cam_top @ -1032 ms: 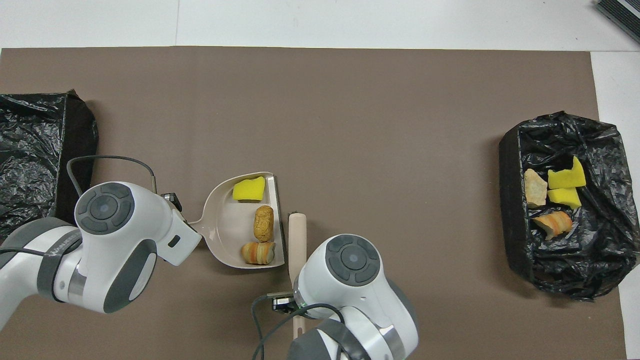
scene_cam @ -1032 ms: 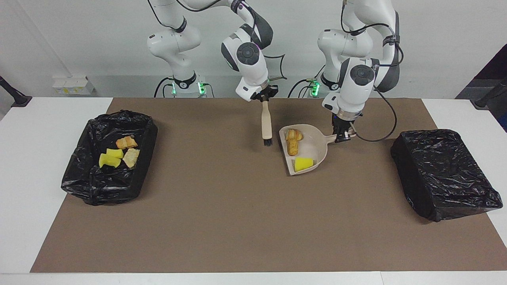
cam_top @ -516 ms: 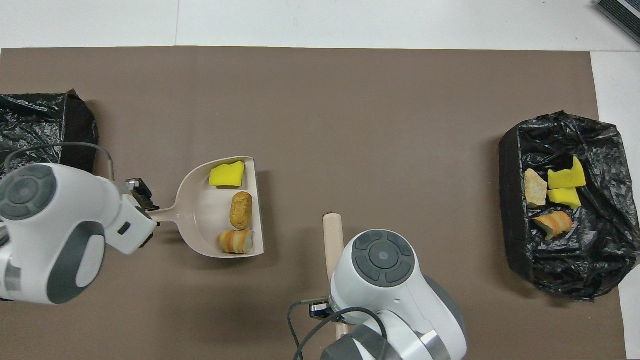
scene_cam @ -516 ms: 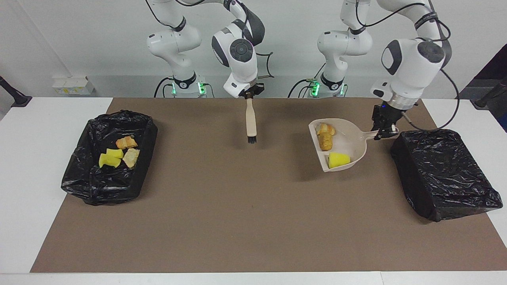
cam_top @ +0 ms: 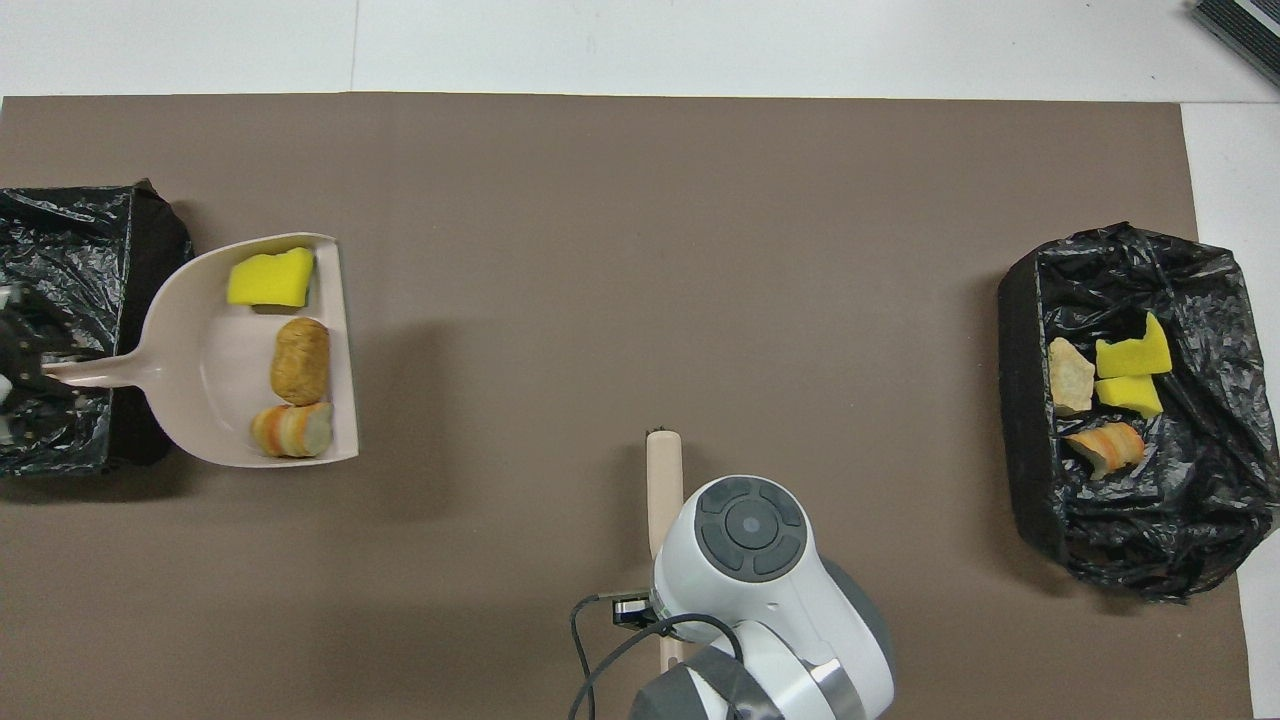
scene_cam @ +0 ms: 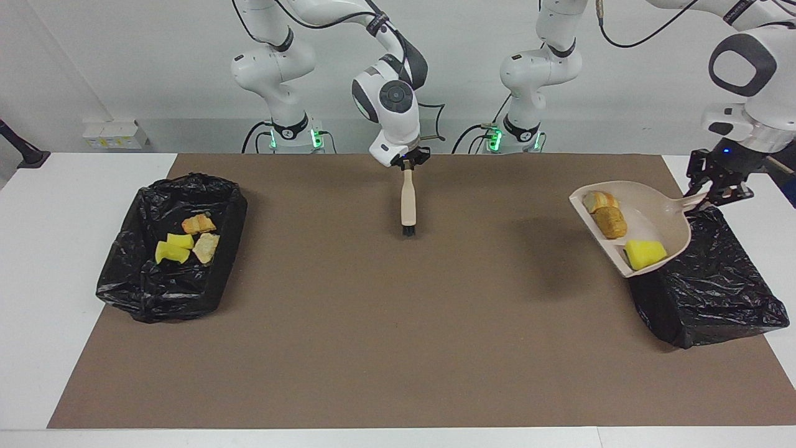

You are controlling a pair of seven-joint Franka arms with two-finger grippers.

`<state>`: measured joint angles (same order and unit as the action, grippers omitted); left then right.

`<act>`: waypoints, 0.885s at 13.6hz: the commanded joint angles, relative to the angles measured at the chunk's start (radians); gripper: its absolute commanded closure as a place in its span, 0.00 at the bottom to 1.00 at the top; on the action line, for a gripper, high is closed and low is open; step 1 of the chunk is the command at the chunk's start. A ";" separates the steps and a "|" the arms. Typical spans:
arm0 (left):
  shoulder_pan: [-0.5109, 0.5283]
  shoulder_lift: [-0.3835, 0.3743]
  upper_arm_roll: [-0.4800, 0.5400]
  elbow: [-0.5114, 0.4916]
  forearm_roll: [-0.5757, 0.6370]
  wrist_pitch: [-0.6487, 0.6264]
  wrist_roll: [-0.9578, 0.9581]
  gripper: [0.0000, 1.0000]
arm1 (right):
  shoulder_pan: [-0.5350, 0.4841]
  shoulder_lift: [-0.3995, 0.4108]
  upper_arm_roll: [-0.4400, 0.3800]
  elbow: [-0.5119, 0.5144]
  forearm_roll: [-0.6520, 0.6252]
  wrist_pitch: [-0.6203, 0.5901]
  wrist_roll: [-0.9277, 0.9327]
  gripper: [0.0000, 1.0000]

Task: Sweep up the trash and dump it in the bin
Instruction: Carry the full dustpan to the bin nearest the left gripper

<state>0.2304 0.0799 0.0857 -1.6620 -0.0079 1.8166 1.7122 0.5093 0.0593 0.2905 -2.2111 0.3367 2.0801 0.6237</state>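
Note:
The beige dustpan (scene_cam: 659, 214) (cam_top: 200, 370) is held up in the air by its handle, with my left gripper (scene_cam: 706, 198) (cam_top: 30, 365) shut on it. It hangs over the inner edge of the black-lined bin (scene_cam: 709, 286) (cam_top: 60, 240) at the left arm's end. Three pieces of trash lie in the pan: a yellow sponge wedge (scene_cam: 645, 254) (cam_top: 268, 280), a tan bread piece (scene_cam: 611, 222) (cam_top: 300, 360) and a striped orange piece (scene_cam: 599, 200) (cam_top: 290, 430). My right gripper (scene_cam: 407, 162) is shut on a wooden brush (scene_cam: 408, 199) (cam_top: 663, 480) that hangs bristles down over the mat.
A second black-lined bin (scene_cam: 124, 286) (cam_top: 1030, 300) stands at the right arm's end, with several yellow and tan pieces (scene_cam: 186, 239) (cam_top: 1110, 390) in it. The brown mat (scene_cam: 398, 323) covers the white table between the two bins.
My left gripper has lifted the loaded dustpan and carried it from the middle of the mat to the bin at the left arm's end. The right gripper with the brush has shifted slightly.

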 commanded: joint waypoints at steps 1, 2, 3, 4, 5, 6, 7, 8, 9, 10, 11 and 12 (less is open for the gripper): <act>0.075 0.089 -0.012 0.143 0.018 -0.043 0.076 1.00 | -0.005 0.010 0.004 -0.004 0.015 0.018 0.007 1.00; 0.095 0.119 -0.012 0.200 0.047 -0.042 0.119 1.00 | 0.007 0.016 0.004 -0.004 0.004 0.021 0.002 0.89; 0.121 0.162 -0.009 0.258 0.066 -0.043 0.136 1.00 | 0.009 0.016 0.004 -0.004 0.002 0.021 -0.022 0.70; 0.171 0.223 -0.018 0.331 0.071 -0.043 0.153 1.00 | 0.009 0.017 0.004 -0.004 0.002 0.018 -0.036 0.23; 0.196 0.254 -0.029 0.367 0.074 -0.033 0.194 1.00 | 0.011 0.016 0.004 -0.002 -0.001 0.017 -0.036 0.00; 0.199 0.271 -0.026 0.393 0.086 -0.011 0.240 1.00 | 0.011 0.017 0.004 0.001 -0.002 0.017 -0.036 0.00; 0.201 0.297 -0.018 0.410 0.110 0.018 0.247 1.00 | 0.011 0.017 0.003 0.002 -0.007 0.015 -0.035 0.00; 0.204 0.310 -0.018 0.410 0.155 0.044 0.250 1.00 | 0.009 0.016 0.003 0.005 -0.019 0.011 -0.035 0.00; 0.201 0.316 -0.018 0.403 0.193 0.081 0.248 1.00 | 0.003 0.005 -0.001 0.011 -0.024 0.006 -0.035 0.00; 0.193 0.328 -0.018 0.387 0.248 0.117 0.250 1.00 | -0.005 -0.012 -0.007 0.019 -0.027 -0.003 -0.036 0.00; 0.187 0.334 -0.018 0.375 0.308 0.145 0.238 1.00 | -0.034 -0.036 -0.011 0.022 -0.050 -0.027 -0.038 0.00; 0.175 0.325 -0.017 0.332 0.350 0.156 0.219 1.00 | -0.082 -0.058 -0.010 0.031 -0.088 -0.063 -0.038 0.00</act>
<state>0.4226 0.3985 0.0678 -1.3102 0.2677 1.9425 1.9449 0.5005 0.0555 0.2802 -2.1881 0.2976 2.0742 0.6159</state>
